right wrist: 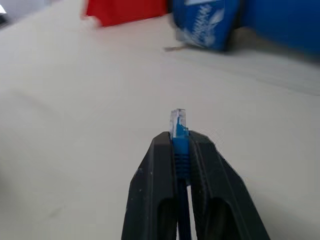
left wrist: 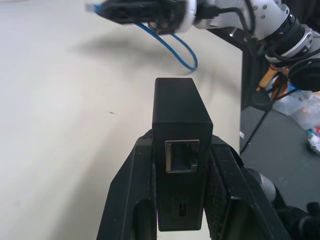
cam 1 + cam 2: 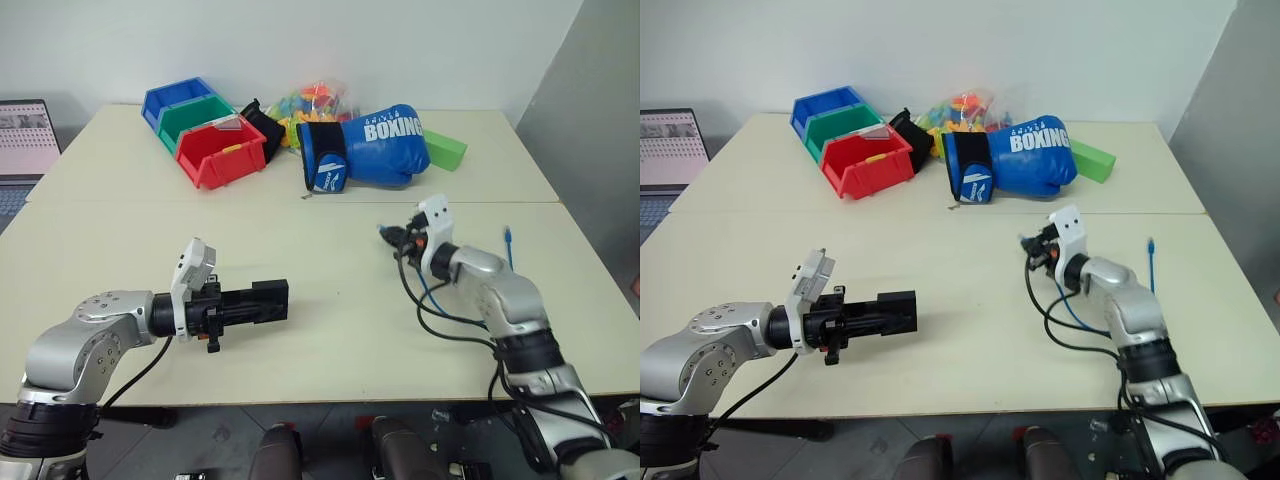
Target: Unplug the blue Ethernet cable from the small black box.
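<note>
Already the plug is out: my left claw is pinching the box above the bench, its socket gaping empty, while my right claw is pinching the cable just behind its clear tip, well apart from the box. Unplugging looks done. Next, I judge, I am setting both down, loosening each claw gently.
</note>
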Available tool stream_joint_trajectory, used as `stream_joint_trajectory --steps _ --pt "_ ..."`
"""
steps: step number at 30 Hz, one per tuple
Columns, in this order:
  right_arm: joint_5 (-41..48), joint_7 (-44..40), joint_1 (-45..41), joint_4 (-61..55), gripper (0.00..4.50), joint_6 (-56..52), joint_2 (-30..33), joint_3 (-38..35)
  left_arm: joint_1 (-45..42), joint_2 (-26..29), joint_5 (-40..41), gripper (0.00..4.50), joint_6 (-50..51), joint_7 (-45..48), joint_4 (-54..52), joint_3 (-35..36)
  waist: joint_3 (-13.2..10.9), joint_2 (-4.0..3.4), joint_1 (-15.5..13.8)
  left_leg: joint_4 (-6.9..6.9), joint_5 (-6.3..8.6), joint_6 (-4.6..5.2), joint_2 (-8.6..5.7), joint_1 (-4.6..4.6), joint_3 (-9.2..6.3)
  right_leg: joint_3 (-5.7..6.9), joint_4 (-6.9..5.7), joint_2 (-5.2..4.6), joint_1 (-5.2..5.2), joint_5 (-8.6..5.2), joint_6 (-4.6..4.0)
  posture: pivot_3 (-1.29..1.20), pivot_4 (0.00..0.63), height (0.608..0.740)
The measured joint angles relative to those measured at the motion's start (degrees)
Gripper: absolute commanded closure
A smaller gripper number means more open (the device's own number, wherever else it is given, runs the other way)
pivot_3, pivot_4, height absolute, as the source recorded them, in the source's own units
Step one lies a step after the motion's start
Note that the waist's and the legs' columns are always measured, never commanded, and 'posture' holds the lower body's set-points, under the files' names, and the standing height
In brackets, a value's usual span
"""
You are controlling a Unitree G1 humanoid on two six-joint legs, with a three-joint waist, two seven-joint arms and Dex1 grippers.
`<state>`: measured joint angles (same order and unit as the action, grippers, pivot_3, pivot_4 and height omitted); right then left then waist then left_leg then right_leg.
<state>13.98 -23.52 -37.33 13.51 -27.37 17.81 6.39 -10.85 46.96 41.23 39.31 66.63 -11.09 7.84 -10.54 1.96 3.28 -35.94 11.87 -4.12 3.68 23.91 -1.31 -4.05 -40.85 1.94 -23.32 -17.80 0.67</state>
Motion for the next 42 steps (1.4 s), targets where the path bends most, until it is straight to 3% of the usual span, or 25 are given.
stream_joint_trajectory --steps 1,2,8,12,16,21,30,32,35,41,42 --pt "-2.98 3.12 -1.94 4.58 4.44 2.65 -1.09 0.38 -0.45 -0.57 -0.37 3.71 -0.14 -0.78 0.1 -0.04 0.0 0.0 0.0 0.01 0.0 0.0 0.0 0.0 0.01 -0.02 0.0 0.0 0.0 0.01 -0.02 0.0 0.15 0.74" --pt "-5.1 5.48 -3.56 8.56 3.74 4.2 -2.09 0.48 -1.17 -1.37 -0.87 3.71 -0.27 -1.5 0.19 -0.11 0.0 0.0 -0.01 0.01 0.0 0.0 0.0 0.02 0.01 -0.03 0.0 0.0 0.0 0.09 -0.15 0.0 0.15 0.74" --pt "-8.23 8.38 -3.97 15.97 2.21 8.22 -5.05 0.0 -2.13 -3.9 -2.47 3.71 -1.53 -5.34 1.43 -0.11 -0.01 -0.02 -0.06 0.03 0.0 0.0 -0.01 0.06 0.01 -0.03 0.01 -0.04 -0.01 0.14 -0.26 0.0 0.15 0.74" --pt "-8.06 6.57 -1.55 10.88 1.18 8.14 -4.07 -1.36 -3.49 -6.43 -4.64 3.71 -4.01 -8.93 3.71 0.01 -0.02 -0.03 -0.13 0.02 0.0 0.0 -0.02 0.06 -0.02 -0.01 -0.01 -0.05 0.0 0.14 -0.24 0.0 0.15 0.74" --pt "-1.8 -5.03 2.91 -6.46 0.2 3.28 0.33 -0.88 -9.48 -11.61 -11.53 3.71 -11.71 -18.54 11.38 0.65 -0.09 -0.15 -0.72 0.0 0.0 0.0 0.0 0.06 -0.06 0.02 -0.03 -0.01 0.01 0.1 -0.17 0.0 0.15 0.74" --pt "10.12 -18.14 4.43 -28.32 0.2 -8.68 6.73 1.69 -16.72 -17.05 -20.46 3.71 -25.99 -28.2 25.97 1.21 -0.1 -0.18 -0.6 -0.01 0.0 0.0 0.01 0.03 -0.04 0.11 -0.02 0.01 0.03 0.13 -0.22 0.0 0.15 0.74" --pt "11.95 -18.6 -0.38 -33.37 0.2 -18.3 6.25 7.02 -22.19 -21.59 -29.47 3.71 -44.72 -36.35 48.37 1.22 -0.1 -0.16 -1.1 -0.04 0.0 0.0 -0.04 0.08 -0.04 0.24 0.0 -0.02 0.04 0.16 -0.18 0.0 0.15 0.74" --pt "11.81 -18.38 -1.05 -33.36 0.12 -18.68 5.89 8.27 -23.41 -22.73 -30.0 3.0 -47.02 -37.6 52.91 1.37 -0.1 -0.15 -1.2 -0.04 0.0 0.0 -0.04 0.1 -0.03 0.25 0.02 -0.03 0.04 0.16 -0.18 0.0 0.15 0.74" --pt "11.35 -17.85 -1.14 -33.34 0.12 -19.24 5.88 8.61 -23.77 -23.62 -29.86 2.33 -48.07 -37.25 56.54 1.61 -0.09 -0.16 -1.24 -0.04 0.0 0.0 -0.04 0.11 -0.03 0.27 0.02 -0.03 0.04 0.16 -0.19 0.0 0.15 0.74" --pt "10.42 -16.47 -1.13 -33.34 0.12 -19.97 5.83 8.62 -22.74 -23.75 -29.68 1.14 -48.87 -36.71 56.21 2.02 -0.09 -0.15 -1.15 -0.04 0.0 -0.01 -0.03 0.08 -0.03 0.27 -0.01 -0.02 0.04 0.16 -0.19 0.0 0.15 0.74" --pt "10.37 -16.16 -1.02 -33.44 0.12 -20.31 5.72 8.61 -21.72 -23.61 -29.63 1.14 -48.76 -36.78 55.05 2.18 -0.09 -0.15 -1.02 -0.03 0.0 -0.01 -0.02 0.07 -0.03 0.25 -0.02 -0.02 0.04 0.16 -0.19 0.0 0.15 0.74"
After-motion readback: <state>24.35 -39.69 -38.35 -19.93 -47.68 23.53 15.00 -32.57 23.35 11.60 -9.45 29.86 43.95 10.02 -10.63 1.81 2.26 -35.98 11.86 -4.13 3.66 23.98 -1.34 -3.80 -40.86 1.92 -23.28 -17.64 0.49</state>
